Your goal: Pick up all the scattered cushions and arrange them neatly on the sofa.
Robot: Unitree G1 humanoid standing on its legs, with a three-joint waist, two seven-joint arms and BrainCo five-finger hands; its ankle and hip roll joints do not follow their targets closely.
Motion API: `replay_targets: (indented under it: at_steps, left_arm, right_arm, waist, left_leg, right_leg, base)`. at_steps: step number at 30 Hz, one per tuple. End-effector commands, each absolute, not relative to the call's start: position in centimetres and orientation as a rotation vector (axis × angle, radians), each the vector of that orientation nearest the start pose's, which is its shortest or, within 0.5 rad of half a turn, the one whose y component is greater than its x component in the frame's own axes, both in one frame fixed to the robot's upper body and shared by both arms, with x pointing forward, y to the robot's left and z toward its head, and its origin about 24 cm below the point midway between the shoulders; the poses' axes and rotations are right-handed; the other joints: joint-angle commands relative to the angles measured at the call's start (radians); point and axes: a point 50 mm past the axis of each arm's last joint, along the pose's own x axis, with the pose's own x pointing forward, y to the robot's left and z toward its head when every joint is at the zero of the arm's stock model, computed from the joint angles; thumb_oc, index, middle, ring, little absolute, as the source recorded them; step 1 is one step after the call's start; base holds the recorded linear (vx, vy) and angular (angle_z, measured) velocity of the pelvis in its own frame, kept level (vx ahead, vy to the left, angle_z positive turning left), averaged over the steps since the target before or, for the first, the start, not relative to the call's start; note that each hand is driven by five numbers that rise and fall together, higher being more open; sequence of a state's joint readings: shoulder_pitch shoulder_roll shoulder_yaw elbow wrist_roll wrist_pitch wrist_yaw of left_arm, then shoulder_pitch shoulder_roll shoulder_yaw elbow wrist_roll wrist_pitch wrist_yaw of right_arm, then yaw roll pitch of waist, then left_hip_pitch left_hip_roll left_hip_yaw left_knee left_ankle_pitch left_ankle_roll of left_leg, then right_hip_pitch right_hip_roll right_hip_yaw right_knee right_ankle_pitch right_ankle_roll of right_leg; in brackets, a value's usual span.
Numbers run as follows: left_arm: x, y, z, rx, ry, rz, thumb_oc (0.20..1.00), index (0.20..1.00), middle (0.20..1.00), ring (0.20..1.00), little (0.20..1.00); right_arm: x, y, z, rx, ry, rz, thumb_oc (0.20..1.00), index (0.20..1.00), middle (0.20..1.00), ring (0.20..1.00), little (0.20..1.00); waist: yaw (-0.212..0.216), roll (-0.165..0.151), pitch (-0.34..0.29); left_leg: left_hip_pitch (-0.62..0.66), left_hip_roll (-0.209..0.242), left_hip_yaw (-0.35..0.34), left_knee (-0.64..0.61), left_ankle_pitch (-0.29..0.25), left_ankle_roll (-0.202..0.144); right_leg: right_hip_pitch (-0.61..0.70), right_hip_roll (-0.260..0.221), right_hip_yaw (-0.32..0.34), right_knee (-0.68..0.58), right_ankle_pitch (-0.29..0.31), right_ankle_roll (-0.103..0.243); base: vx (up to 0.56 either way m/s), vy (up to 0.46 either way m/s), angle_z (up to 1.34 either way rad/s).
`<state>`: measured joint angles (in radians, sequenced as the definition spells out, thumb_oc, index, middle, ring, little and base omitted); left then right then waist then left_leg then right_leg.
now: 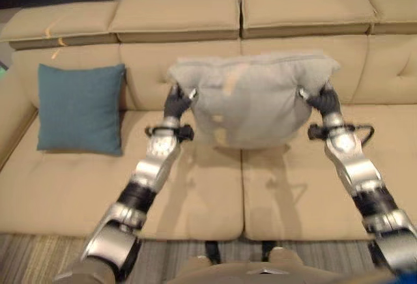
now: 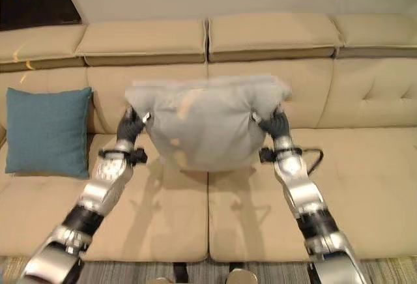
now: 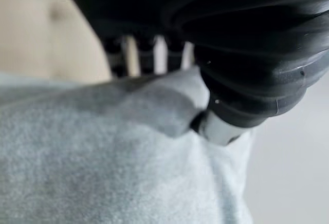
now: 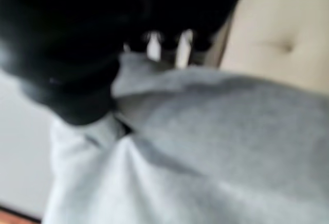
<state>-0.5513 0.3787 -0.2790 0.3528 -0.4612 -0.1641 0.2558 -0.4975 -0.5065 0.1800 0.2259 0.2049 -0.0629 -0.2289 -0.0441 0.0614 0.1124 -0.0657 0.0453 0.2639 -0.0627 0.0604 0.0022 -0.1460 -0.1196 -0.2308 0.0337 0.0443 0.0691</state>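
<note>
- A soft, pale grey fabric cushion (image 1: 251, 101) hangs in the air in front of the backrest of a long beige upholstered sofa (image 1: 306, 186), above the seam between two seat pads and clear of the seat.
- The cushion looks plump and rounded along its lower edge, with its two upper corners pulled out to the sides; the cloth shows a few lighter beige patches.
- The left hand (image 1: 174, 103) grips the cushion's left upper corner, fingers and thumb curled into the cloth, which bunches between them in the left wrist view.
- The right hand (image 1: 324, 98) pinches the opposite corner the same way.
- A square teal fabric cushion (image 1: 81, 107) stands upright against the backrest at the sofa's left end, well apart from the grey one.
</note>
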Motion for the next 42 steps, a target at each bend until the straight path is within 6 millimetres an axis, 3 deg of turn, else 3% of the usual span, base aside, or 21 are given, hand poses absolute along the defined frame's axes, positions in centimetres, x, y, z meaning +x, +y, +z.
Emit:
replay_targets:
  at_steps: [1, 2, 6, 13, 18, 29, 30, 31, 33, 34, 35, 36, 39, 41, 42]
  left_arm:
    - [35.3, 12.3, 21.2, -0.061, -0.597, -0.144, 0.2, 0.2, 0.2, 0.2, 0.2]
    - [36.0, 12.3, 23.0, -0.048, -0.637, -0.126, 0.2, 0.2, 0.2, 0.2, 0.2]
    - [36.9, 12.1, 26.6, -0.021, -0.711, -0.091, 0.2, 0.2, 0.2, 0.2, 0.2]
    - [37.5, 12.1, 30.7, 0.016, -0.796, -0.049, 0.2, 0.2, 0.2, 0.2, 0.2]
    - [37.7, 12.5, 31.9, 0.02, -0.813, -0.02, 0.2, 0.2, 0.2, 0.2, 0.2]
    - [38.9, 12.7, 31.1, 0.062, -0.733, -0.002, 0.2, 0.2, 0.2, 0.2, 0.2]
    - [39.0, 12.7, 31.0, 0.068, -0.722, 0.0, 0.2, 0.2, 0.2, 0.2, 0.2]
    - [39.0, 12.6, 31.1, 0.067, -0.725, -0.001, 0.2, 0.2, 0.2, 0.2, 0.2]
    - [39.3, 12.6, 31.2, 0.086, -0.71, 0.004, 0.2, 0.2, 0.2, 0.2, 0.2]
    - [39.5, 12.4, 31.3, 0.1, -0.697, 0.011, 0.608, 0.608, 0.608, 0.608, 0.608]
    - [39.7, 12.3, 31.3, 0.107, -0.687, 0.013, 0.846, 0.846, 0.846, 0.846, 0.846]
    - [39.8, 12.2, 31.6, 0.119, -0.681, 0.021, 1.0, 1.0, 1.0, 1.0, 1.0]
    - [40.2, 12.5, 33.7, 0.233, -0.691, 0.068, 1.0, 1.0, 1.0, 1.0, 1.0]
    - [40.1, 12.9, 34.5, 0.265, -0.703, 0.084, 1.0, 1.0, 1.0, 1.0, 1.0]
    - [40.2, 13.7, 35.4, 0.303, -0.7, 0.123, 1.0, 1.0, 1.0, 1.0, 1.0]
  right_arm:
    - [33.7, -15.3, 22.4, -0.219, -0.666, 0.057, 0.2, 0.2, 0.2, 0.2, 0.2]
    - [34.2, -15.1, 24.2, -0.199, -0.713, 0.038, 0.2, 0.2, 0.2, 0.2, 0.2]
    - [35.1, -14.3, 26.7, -0.144, -0.764, 0.021, 0.2, 0.2, 0.2, 0.2, 0.2]
    - [36.7, -13.6, 28.6, -0.11, -0.762, 0.005, 0.2, 0.2, 0.2, 0.2, 0.2]
    - [37.6, -14.1, 29.7, -0.119, -0.751, -0.026, 0.2, 0.2, 0.2, 0.2, 0.2]
    - [38.5, -15.1, 31.5, -0.238, -0.738, -0.082, 0.2, 0.2, 0.2, 0.2, 0.2]
    - [38.7, -15.3, 31.8, -0.261, -0.734, -0.096, 0.2, 0.2, 0.2, 0.2, 0.2]
    - [38.7, -15.3, 31.9, -0.262, -0.737, -0.097, 0.2, 0.2, 0.2, 0.2, 0.2]
    - [38.9, -15.7, 32.2, -0.289, -0.721, -0.11, 0.2, 0.2, 0.2, 0.2, 0.2]
    - [39.3, -16.2, 32.5, -0.344, -0.697, -0.142, 0.576, 0.576, 0.576, 0.576, 0.576]
    - [39.5, -16.5, 32.6, -0.382, -0.682, -0.163, 0.74, 0.74, 0.74, 0.74, 0.74]
    - [39.8, -16.8, 33.1, -0.429, -0.671, -0.199, 1.0, 1.0, 1.0, 1.0, 1.0]
    - [40.8, -18.9, 33.7, -0.585, -0.556, -0.321, 1.0, 1.0, 1.0, 1.0, 1.0]
    - [40.9, -19.2, 33.9, -0.624, -0.534, -0.339, 1.0, 1.0, 1.0, 1.0, 1.0]
    - [40.9, -20.2, 34.4, -0.667, -0.504, -0.377, 1.0, 1.0, 1.0, 1.0, 1.0]
  waist:
    - [-0.007, -0.078, 0.004]
    - [-0.009, -0.074, 0.017]
    - [-0.007, -0.066, 0.049]
    - [-0.002, -0.063, 0.082]
    - [0.011, -0.059, 0.096]
    - [0.03, -0.068, 0.133]
    - [0.033, -0.069, 0.129]
    - [0.031, -0.07, 0.137]
    - [0.035, -0.071, 0.133]
    - [0.035, -0.074, 0.134]
    - [0.035, -0.077, 0.134]
    - [0.034, -0.079, 0.136]
    - [0.033, -0.079, 0.14]
    - [0.033, -0.078, 0.142]
    - [0.031, -0.077, 0.14]
  left_leg:
    - [-0.035, 0.028, 0.025, 0.063, -0.065, -0.065]
    - [-0.074, 0.03, 0.021, 0.073, -0.061, -0.064]
    - [-0.152, 0.031, 0.003, 0.107, -0.064, -0.062]
    - [-0.263, 0.024, -0.026, 0.144, -0.055, -0.062]
    - [-0.333, 0.016, -0.044, 0.138, -0.034, -0.065]
    - [-0.458, 0.017, -0.065, 0.18, -0.027, -0.077]
    - [-0.458, 0.022, -0.076, 0.183, -0.052, -0.086]
    - [-0.471, 0.02, -0.066, 0.189, -0.028, -0.079]
    - [-0.476, 0.023, -0.08, 0.188, -0.053, -0.089]
    - [-0.49, 0.026, -0.081, 0.19, -0.051, -0.091]
    - [-0.494, 0.026, -0.082, 0.187, -0.049, -0.091]
    - [-0.5, 0.026, -0.082, 0.187, -0.047, -0.092]
    - [-0.519, 0.024, -0.087, 0.183, -0.037, -0.094]
    - [-0.521, 0.023, -0.087, 0.182, -0.038, -0.093]
    - [-0.526, 0.022, -0.089, 0.185, -0.038, -0.093]
  right_leg:
    - [0.024, -0.074, 0.035, -0.027, -0.044, 0.102]
    - [-0.018, -0.07, 0.045, -0.021, -0.036, 0.102]
    - [-0.1, -0.067, 0.067, 0.007, -0.029, 0.101]
    - [-0.21, -0.074, 0.087, 0.029, -0.007, 0.1]
    - [-0.271, -0.075, 0.089, 0.019, 0.012, 0.101]
    - [-0.378, -0.087, 0.081, 0.035, 0.026, 0.097]
    - [-0.376, -0.083, 0.087, 0.034, 0.006, 0.105]
    - [-0.387, -0.087, 0.08, 0.036, 0.027, 0.097]
    - [-0.391, -0.082, 0.087, 0.035, 0.008, 0.105]
    - [-0.401, -0.081, 0.087, 0.031, 0.012, 0.106]
    - [-0.405, -0.08, 0.087, 0.03, 0.015, 0.107]
    - [-0.411, -0.078, 0.089, 0.028, 0.018, 0.107]
    - [-0.429, -0.073, 0.092, 0.02, 0.028, 0.108]
    - [-0.432, -0.071, 0.094, 0.019, 0.029, 0.108]
    - [-0.439, -0.07, 0.099, 0.017, 0.035, 0.108]
  base:
    - [-0.14, -0.008, -0.05]
    - [-0.11, 0.01, -0.07]
    - [-0.09, 0.011, -0.11]
    - [-0.02, 0.008, -0.12]
    - [-0.02, 0.003, 0.0]
    - [-0.02, -0.005, 0.08]
    - [-0.01, -0.02, 0.07]
    - [0.07, -0.021, 0.03]
    - [0.03, -0.029, 0.04]
    - [-0.02, -0.036, 0.02]
    - [0.0, 0.0, 0.0]
    - [0.0, 0.0, 0.0]
    - [-0.01, -0.004, 0.01]
    - [0.0, -0.006, 0.05]
    - [0.0, 0.0, 0.0]
